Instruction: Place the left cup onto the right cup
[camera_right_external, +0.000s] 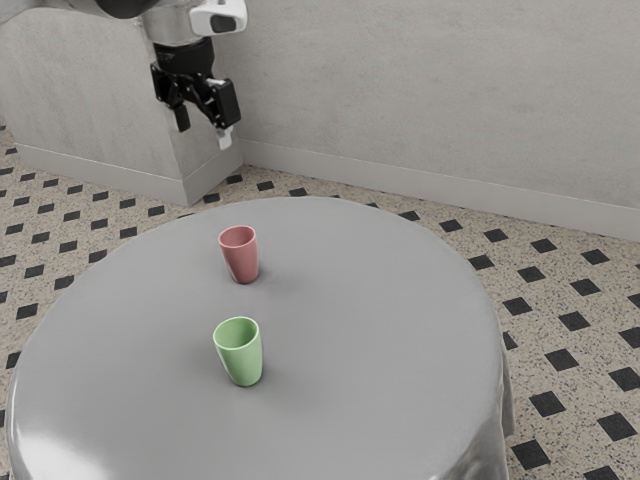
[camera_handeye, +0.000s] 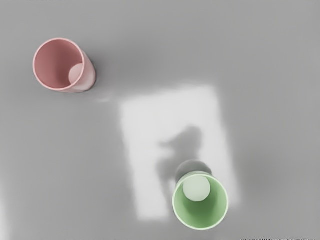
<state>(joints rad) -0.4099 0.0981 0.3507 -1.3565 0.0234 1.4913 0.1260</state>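
Room: grey wall (camera_right_external: 450, 80) with a pale baseboard (camera_right_external: 430, 185) along its foot, above a speckled floor (camera_right_external: 570, 300) set with small black diamond tiles.
Bench: the round bench (camera_right_external: 400, 330) is draped in a smooth grey cloth that falls over the edge at the exterior view's right.
Pink cup: the pink cup (camera_right_external: 239, 254) stands upright with its mouth up, on the half of the bench farther from the exterior camera.
Green cup: the green cup (camera_right_external: 239, 351) also stands upright with its mouth up, nearer the exterior camera. It is almost in line with the pink cup and well apart from it, with bare cloth between the two.
Arm: the Franka arm (camera_right_external: 185, 25) comes in at the exterior view's upper left, against a projecting section of wall.
Gripper: the black gripper (camera_right_external: 204, 128) hangs high above the far side of the bench and points down at a slight tilt. It is well clear of both cups.
Jaws: spread apart, with nothing between them.
From the hand: the wrist camera looks down into the pink cup (camera_handeye: 62, 65) and the green cup (camera_handeye: 200, 200), each showing a pale round base inside.
Light: a bright rectangular patch (camera_handeye: 145, 150) lies on the cloth between the cups, and the green cup sits at one of its corners.
Shadow: a dark shadow (camera_handeye: 182, 145) falls inside the patch, just beside the green cup.
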